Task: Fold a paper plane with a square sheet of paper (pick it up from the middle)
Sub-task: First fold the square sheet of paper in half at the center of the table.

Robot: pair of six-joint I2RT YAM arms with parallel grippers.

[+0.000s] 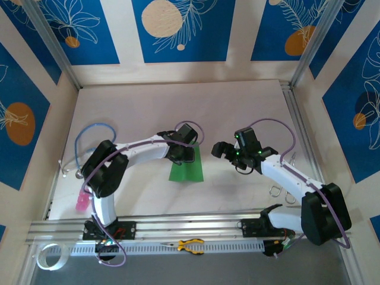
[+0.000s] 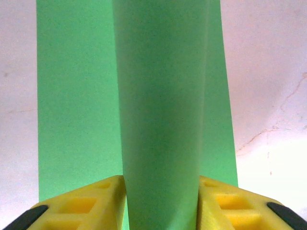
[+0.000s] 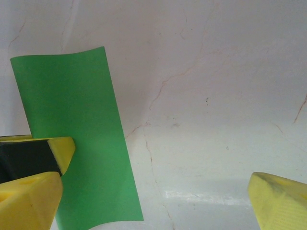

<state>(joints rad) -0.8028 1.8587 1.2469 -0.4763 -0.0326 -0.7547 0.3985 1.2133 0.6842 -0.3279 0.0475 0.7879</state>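
Note:
The square sheet of paper (image 1: 187,170) is bright green and lies mid-table. My left gripper (image 1: 185,155) comes down on its middle. In the left wrist view the yellow fingers (image 2: 96,201) are shut on a raised ridge of the sheet (image 2: 160,120), whose flaps slope down on both sides. My right gripper (image 1: 222,149) hovers just right of the sheet, open. Its yellow fingertips (image 3: 280,199) stand wide apart over bare table, with the sheet's curled edge (image 3: 76,134) at the left. The paper plane is not yet folded.
A pink object (image 1: 81,202) and a blue cable loop (image 1: 95,133) lie by the left arm's base. Yellow-handled pliers (image 1: 190,245) rest on the front rail, with a tape roll (image 1: 47,256) at the near left. Metal hooks (image 1: 282,193) lie near the right arm.

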